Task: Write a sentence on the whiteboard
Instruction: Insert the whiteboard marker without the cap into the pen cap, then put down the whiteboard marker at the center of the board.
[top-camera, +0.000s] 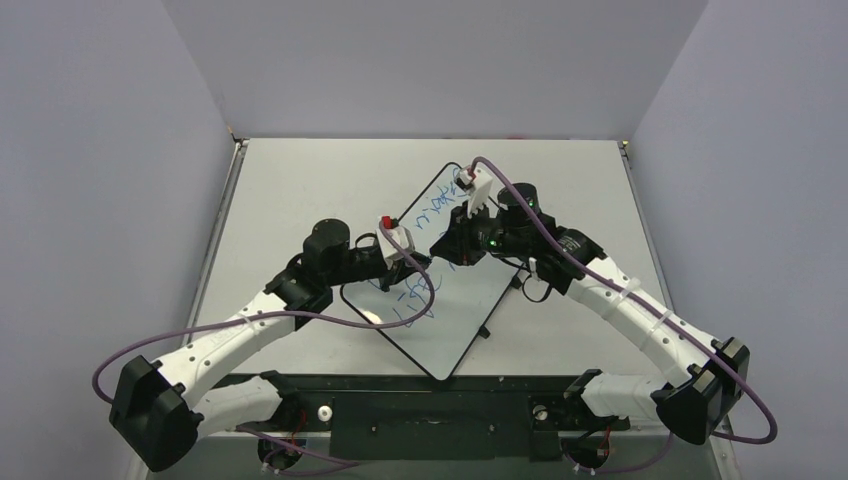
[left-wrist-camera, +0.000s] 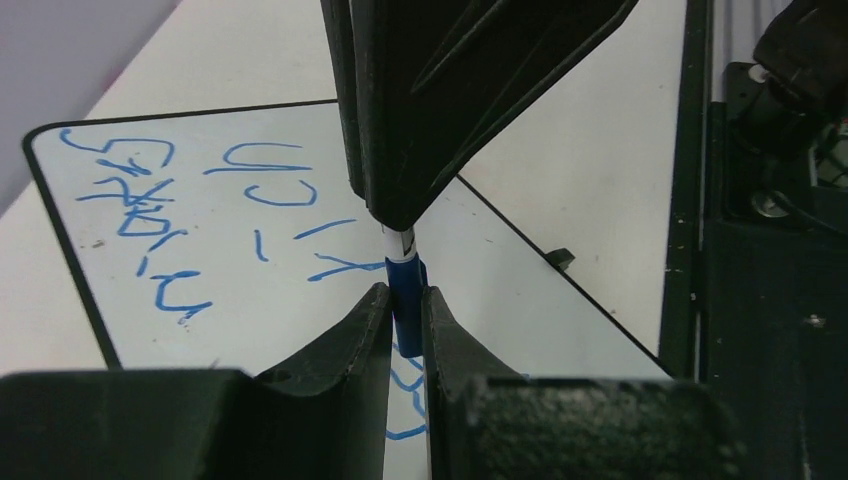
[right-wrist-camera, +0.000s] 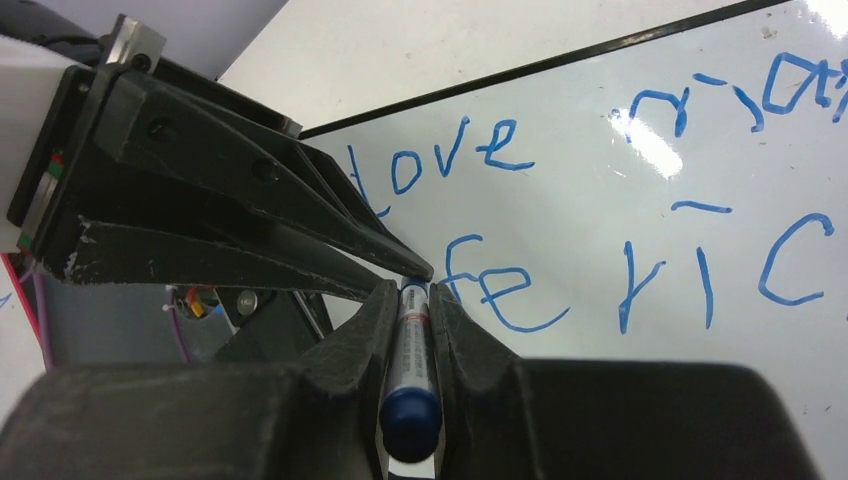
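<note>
You're working inside three plain grey-lilac walls (top-camera: 420, 60) that close in one matte white table (top-camera: 320, 180). One whiteboard (top-camera: 455, 335) lies at the table's middle, turned corner-on to the arm bases. The sentence (right-wrist-camera: 628, 285) runs across it in two slanted blue lines. From the right wrist you can read "love" and "ric", but the start of the lower line hides behind fingers, and the upper line's end runs off frame under glare. Your two grippers meet nose to nose over the board: the left gripper (left-wrist-camera: 405, 297) and the right gripper (right-wrist-camera: 410, 290) are each clamped on an opposite end of the one marker (right-wrist-camera: 410, 350). You cannot see its tip. Two small black feet show at the board's edge.
</note>
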